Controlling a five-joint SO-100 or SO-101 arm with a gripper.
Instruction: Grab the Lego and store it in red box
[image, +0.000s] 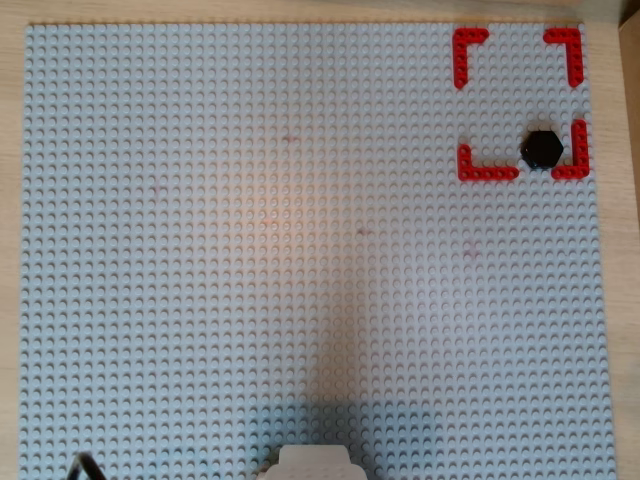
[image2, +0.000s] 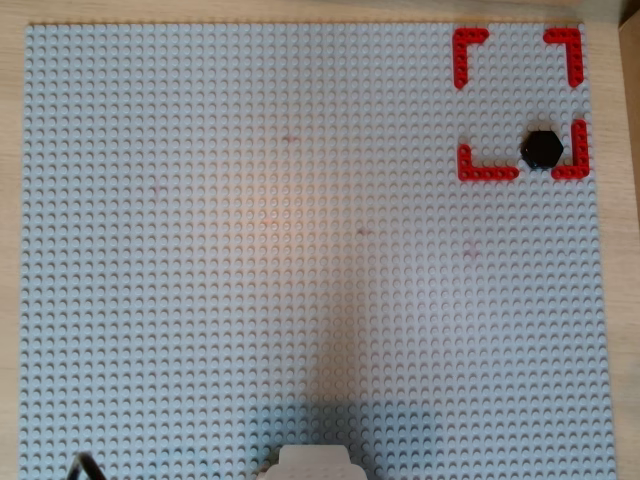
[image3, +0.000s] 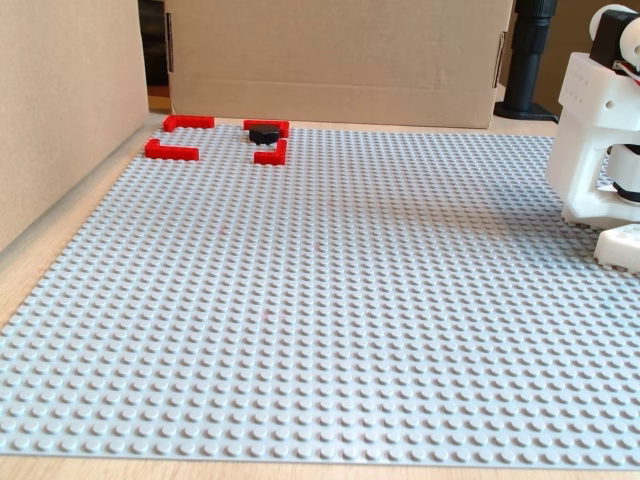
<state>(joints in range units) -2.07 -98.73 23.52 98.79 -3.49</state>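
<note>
The Lego (image: 543, 148) (image2: 543, 148) is a small glossy black hexagon. In both overhead views it lies inside the red box (image: 470, 45) (image2: 470, 45), close to that outline's lower right bracket (image: 577, 150). The fixed view shows the Lego (image3: 264, 132) at the far left among the red brackets (image3: 170, 152). Only the arm's white base (image: 312, 464) (image3: 598, 130) shows, at the bottom edge of both overhead views and at the right edge of the fixed view. The gripper itself is out of view in all frames.
A large grey studded baseplate (image: 300, 250) covers the table. Cardboard walls (image3: 340, 50) stand behind it and along its left side in the fixed view. A thin dark object (image: 84, 467) pokes in at the bottom left of both overhead views.
</note>
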